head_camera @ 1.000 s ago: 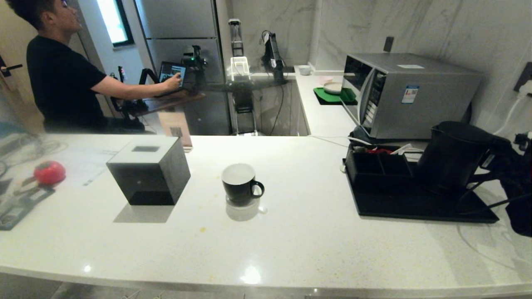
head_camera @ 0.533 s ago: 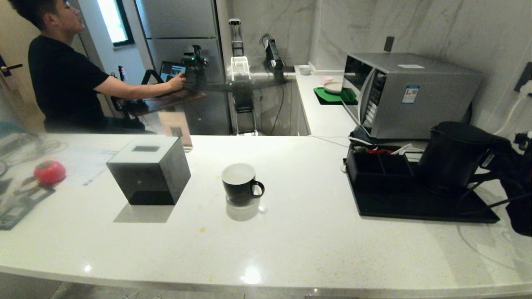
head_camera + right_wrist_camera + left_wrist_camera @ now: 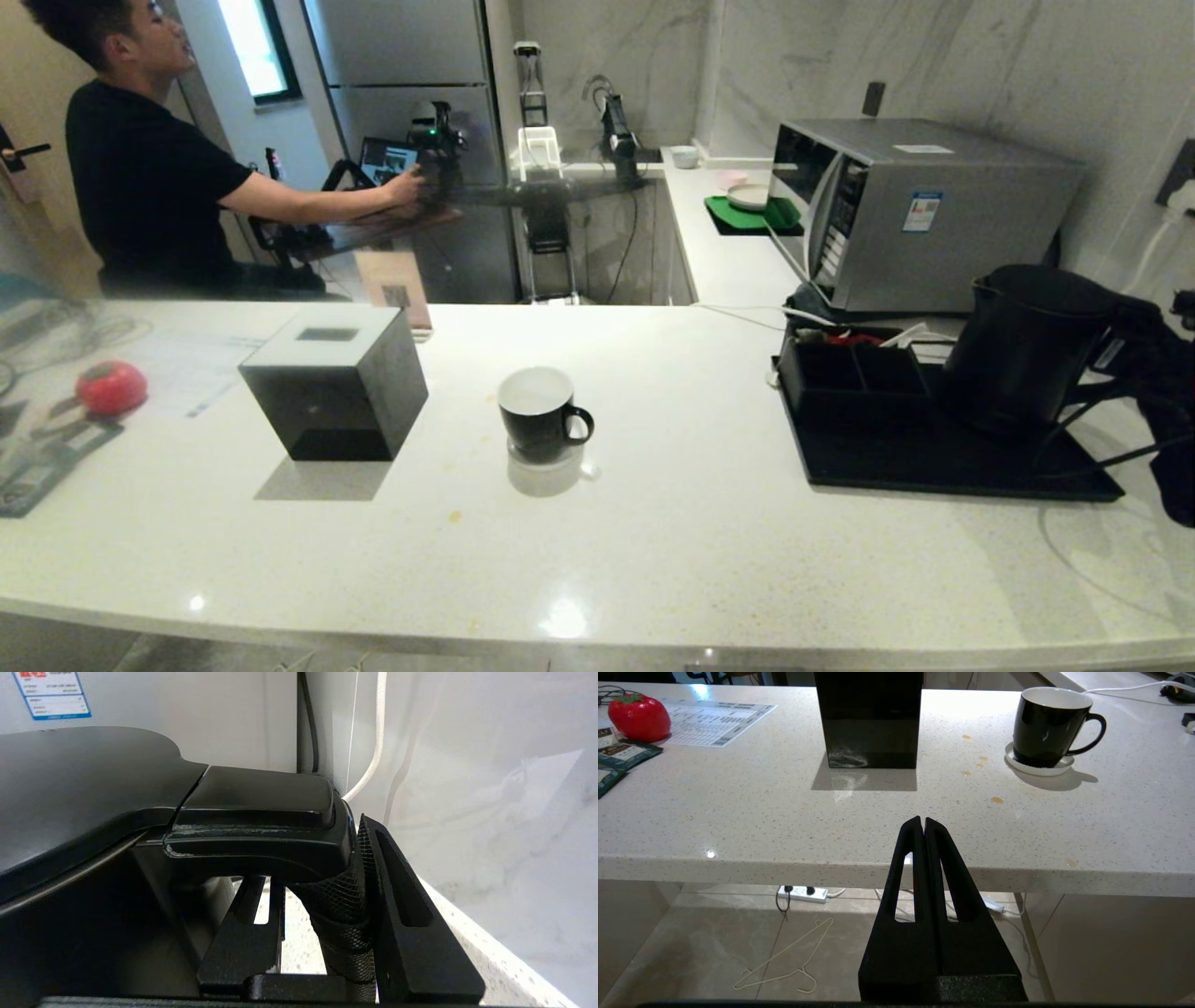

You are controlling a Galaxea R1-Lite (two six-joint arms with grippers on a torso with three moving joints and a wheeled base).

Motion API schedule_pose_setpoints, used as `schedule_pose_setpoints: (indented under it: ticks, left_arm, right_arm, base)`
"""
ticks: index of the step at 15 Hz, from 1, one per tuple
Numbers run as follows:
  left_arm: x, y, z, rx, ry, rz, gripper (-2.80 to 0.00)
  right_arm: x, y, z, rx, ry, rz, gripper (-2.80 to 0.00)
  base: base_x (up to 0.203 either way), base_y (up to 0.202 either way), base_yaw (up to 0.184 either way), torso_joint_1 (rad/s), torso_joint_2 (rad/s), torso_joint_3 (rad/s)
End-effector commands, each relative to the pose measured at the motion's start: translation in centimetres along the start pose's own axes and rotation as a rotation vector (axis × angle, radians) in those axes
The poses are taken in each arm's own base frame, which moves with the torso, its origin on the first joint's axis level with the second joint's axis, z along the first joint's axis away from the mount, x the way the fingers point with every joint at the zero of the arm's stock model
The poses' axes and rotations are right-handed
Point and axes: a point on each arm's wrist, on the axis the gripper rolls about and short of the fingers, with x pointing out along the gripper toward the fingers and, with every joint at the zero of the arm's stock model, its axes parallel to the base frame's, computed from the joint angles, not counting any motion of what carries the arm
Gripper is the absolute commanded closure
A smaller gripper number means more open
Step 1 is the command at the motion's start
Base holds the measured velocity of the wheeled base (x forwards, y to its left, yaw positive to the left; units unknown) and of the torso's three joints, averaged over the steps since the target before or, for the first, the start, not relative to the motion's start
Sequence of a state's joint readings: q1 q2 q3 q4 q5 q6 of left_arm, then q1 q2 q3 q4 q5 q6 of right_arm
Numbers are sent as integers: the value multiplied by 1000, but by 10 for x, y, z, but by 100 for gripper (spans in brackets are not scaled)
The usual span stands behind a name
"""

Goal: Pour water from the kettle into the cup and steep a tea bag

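The matte black kettle (image 3: 1022, 350) stands over the black tray (image 3: 934, 467) at the right of the counter. My right gripper (image 3: 1116, 359) reaches in from the right edge and is shut on the kettle's handle (image 3: 261, 812). In the right wrist view the right gripper (image 3: 317, 858) has one finger on each side of the mesh-textured grip. The glossy black cup (image 3: 540, 411) with a white inside sits on a white coaster mid-counter. My left gripper (image 3: 923, 820) is shut and empty, hanging before the counter's front edge, with the cup (image 3: 1048, 723) far ahead of it. The tea bag is out of view.
A black square box (image 3: 331, 383) stands left of the cup. A red fruit-shaped object (image 3: 110, 387) and dark teal sachets (image 3: 37, 462) lie far left. A compartment organiser (image 3: 850, 369) sits on the tray, a microwave (image 3: 915, 210) behind it. A person (image 3: 140, 177) works at the back left.
The kettle, with my right gripper on its handle, has shifted slightly upward. The cup and box have not moved. The person's arm has shifted a little.
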State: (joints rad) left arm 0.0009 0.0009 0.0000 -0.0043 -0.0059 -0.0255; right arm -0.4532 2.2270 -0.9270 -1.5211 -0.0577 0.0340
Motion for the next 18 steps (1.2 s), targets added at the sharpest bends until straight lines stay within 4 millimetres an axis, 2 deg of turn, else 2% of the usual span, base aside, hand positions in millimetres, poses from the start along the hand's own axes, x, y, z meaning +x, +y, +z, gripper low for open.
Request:
schedule_pose_setpoints:
  ticks: [1,18]
  left_arm:
    - [0,0,0,-1,0,1,0]
    - [0,0,0,-1,0,1,0]
  right_arm:
    - [-5,0,13,6,-54,3,0]
    - [-39,-1,57,53,-64,1,0]
  base:
    - [0,0,0,0,0,0]
    - [0,0,0,0,0,0]
